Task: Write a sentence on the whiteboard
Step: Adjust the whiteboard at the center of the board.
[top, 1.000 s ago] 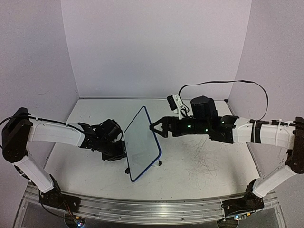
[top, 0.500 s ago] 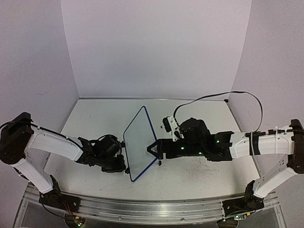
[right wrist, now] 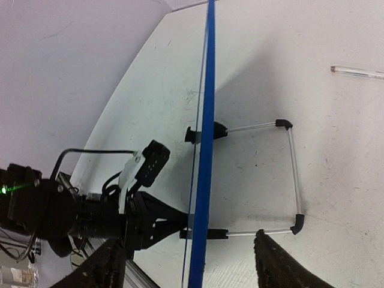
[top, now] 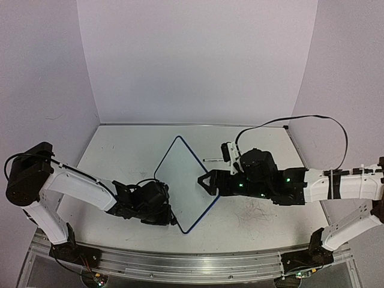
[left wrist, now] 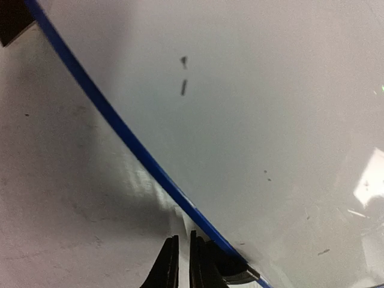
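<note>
The whiteboard [top: 185,183], white with a thin blue frame, stands tilted at the table's middle on its wire stand [right wrist: 294,174]. I see no sentence on it, only a few small dark marks [left wrist: 183,87]. My left gripper [top: 172,221] is low at the board's near corner. Its fingertips [left wrist: 182,264] are almost together with nothing between them, just left of the blue frame [left wrist: 120,129] and a black foot [left wrist: 234,267]. My right gripper [top: 205,182] is wide open at the board's right edge. The frame's edge [right wrist: 207,150] runs between its fingers [right wrist: 114,267].
A thin pale stick [top: 211,160] lies on the table behind the board, also in the right wrist view [right wrist: 360,72]. Dark scribbles [top: 258,210] mark the tabletop at the right. Walls close the table at the back and sides.
The board has swung round, showing a wider face, and its near corner has shifted right. My left gripper moved nearer and right to that corner. My right gripper dropped lower beside the board's edge.
</note>
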`<action>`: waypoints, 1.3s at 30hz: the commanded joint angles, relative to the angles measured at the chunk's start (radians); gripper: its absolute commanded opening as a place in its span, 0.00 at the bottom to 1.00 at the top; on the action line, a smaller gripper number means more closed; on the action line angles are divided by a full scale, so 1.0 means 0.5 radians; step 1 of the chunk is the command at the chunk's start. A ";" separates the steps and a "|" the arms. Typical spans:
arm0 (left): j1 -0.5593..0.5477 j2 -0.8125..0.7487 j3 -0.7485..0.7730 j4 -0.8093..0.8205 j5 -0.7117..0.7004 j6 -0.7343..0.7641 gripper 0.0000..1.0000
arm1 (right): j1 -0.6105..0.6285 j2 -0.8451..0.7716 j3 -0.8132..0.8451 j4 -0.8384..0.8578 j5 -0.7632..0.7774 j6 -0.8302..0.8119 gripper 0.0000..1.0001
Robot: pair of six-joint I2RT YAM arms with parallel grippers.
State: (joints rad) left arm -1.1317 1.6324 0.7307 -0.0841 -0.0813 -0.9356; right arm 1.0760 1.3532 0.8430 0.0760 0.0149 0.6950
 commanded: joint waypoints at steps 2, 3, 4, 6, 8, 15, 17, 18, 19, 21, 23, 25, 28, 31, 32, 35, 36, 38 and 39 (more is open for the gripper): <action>-0.122 0.119 0.210 0.098 0.030 -0.032 0.09 | -0.003 -0.223 0.009 -0.308 0.540 0.038 0.91; -0.135 0.145 0.248 0.100 0.033 -0.027 0.09 | -0.002 -0.268 0.024 -0.384 0.622 0.031 0.95; -0.149 0.176 0.275 0.103 0.039 -0.024 0.09 | -0.002 -0.301 0.037 -0.435 0.675 0.018 0.97; -0.177 0.240 0.360 0.109 0.052 -0.021 0.09 | -0.004 -0.378 0.087 -0.587 0.820 0.010 0.98; -0.208 0.324 0.457 0.116 0.063 -0.007 0.09 | -0.006 -0.461 0.127 -0.701 0.933 -0.006 0.98; -0.330 0.635 0.799 0.156 0.083 0.053 0.12 | -0.003 -0.636 0.194 -0.888 1.054 -0.021 0.98; -0.352 0.719 0.917 0.159 0.090 0.073 0.13 | -0.004 -0.647 0.190 -0.907 1.050 -0.011 0.98; -0.361 0.762 0.974 0.159 0.089 0.088 0.13 | -0.003 -0.641 0.189 -0.916 1.039 -0.012 0.98; -0.367 0.804 1.024 0.159 0.088 0.106 0.13 | -0.003 -0.628 0.189 -0.933 1.034 -0.011 0.98; -0.372 0.873 1.122 0.161 0.096 0.135 0.14 | -0.002 -0.596 0.191 -0.976 1.023 -0.010 0.98; -0.372 0.904 1.163 0.159 0.106 0.145 0.16 | -0.004 -0.571 0.195 -1.008 1.001 -0.017 0.98; -0.372 0.884 1.146 0.159 0.105 0.142 0.17 | -0.005 -0.551 0.199 -1.035 0.981 -0.028 0.98; -0.371 0.787 1.012 0.159 0.067 0.148 0.21 | -0.004 -0.557 0.181 -1.050 0.994 -0.018 0.98; -0.372 0.573 0.808 0.156 -0.002 0.153 0.26 | -0.006 -0.604 0.148 -1.014 1.015 0.003 0.98; -0.372 0.498 0.743 0.149 -0.029 0.153 0.28 | -0.006 -0.623 0.140 -0.995 1.016 0.000 0.98; -0.371 0.250 0.574 0.030 -0.179 0.142 0.34 | -0.007 -0.683 0.134 -0.924 1.043 -0.044 0.98; -0.370 0.170 0.518 -0.028 -0.242 0.135 0.36 | -0.012 -0.696 0.139 -0.912 1.064 -0.061 0.98; -0.366 0.022 0.409 -0.139 -0.359 0.126 0.40 | -0.042 -0.719 0.148 -0.883 1.084 -0.103 0.98; -0.359 -0.043 0.368 -0.199 -0.425 0.122 0.42 | -0.080 -0.732 0.152 -0.870 1.068 -0.125 0.98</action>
State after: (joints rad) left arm -1.3148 1.7737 0.9864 -0.0789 -0.1406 -0.8706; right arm 1.0698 1.0257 0.9070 -0.4148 0.5102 0.6772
